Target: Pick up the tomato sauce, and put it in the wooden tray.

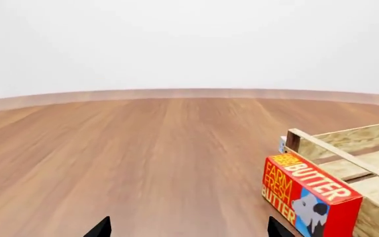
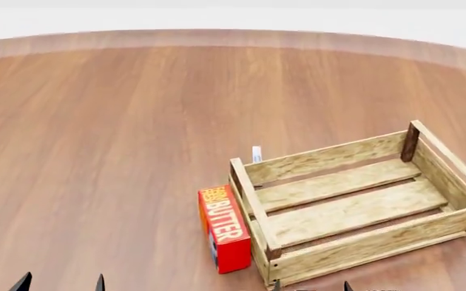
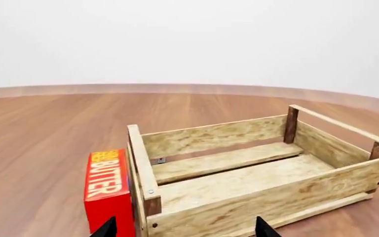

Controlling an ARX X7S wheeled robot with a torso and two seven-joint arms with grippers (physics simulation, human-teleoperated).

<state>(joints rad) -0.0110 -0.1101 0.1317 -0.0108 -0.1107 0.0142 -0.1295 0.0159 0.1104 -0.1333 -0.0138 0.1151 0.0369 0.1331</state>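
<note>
The wooden tray (image 2: 354, 209) stands on the wooden floor at the right of the head view, empty. It also shows in the right wrist view (image 3: 242, 182) and at the edge of the left wrist view (image 1: 367, 153). The tomato sauce can is not in view. My left gripper (image 2: 61, 285) is open and empty, low at the front left, its fingertips wide apart in the left wrist view (image 1: 188, 229). My right gripper (image 2: 310, 287) is open and empty just in front of the tray's near side, as the right wrist view (image 3: 186, 229) shows.
A red butter box (image 2: 223, 229) lies against the tray's left end and also shows in both wrist views (image 1: 308, 195) (image 3: 107, 190). A small white and blue thing (image 2: 256, 153) pokes up behind the tray's far wall, mostly hidden. Bare wooden floor lies to the left and beyond.
</note>
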